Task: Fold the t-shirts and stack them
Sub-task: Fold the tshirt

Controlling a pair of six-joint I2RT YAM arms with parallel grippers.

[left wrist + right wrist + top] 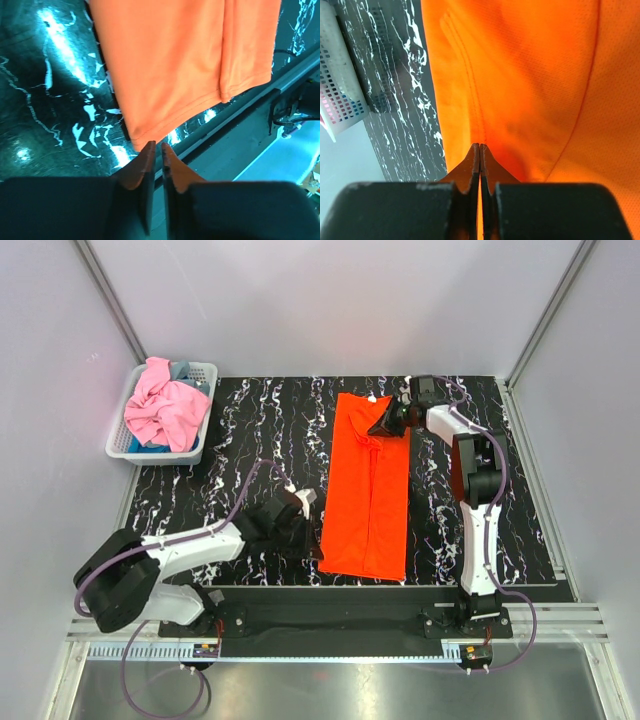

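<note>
The orange t-shirt (pixel 370 490) lies on the black marbled table, folded lengthwise into a long strip. My right gripper (pixel 384 425) is over its far right part, and in the right wrist view its tips (pixel 480 146) are shut on a fold of the orange cloth (pixel 530 90) by a seam. My left gripper (pixel 306 540) sits beside the shirt's near left corner; its jaws (pixel 155 145) are slightly open and empty, just short of the corner (pixel 165 75). The pink t-shirt (pixel 165 410) is bunched in the basket, over a bit of blue-grey cloth (pixel 181 370).
The white lattice basket (pixel 207 372) stands at the far left corner of the table and shows in the right wrist view (pixel 337 95). The table's near edge and metal rail (pixel 240 115) run close behind the left gripper. Grey walls enclose the table.
</note>
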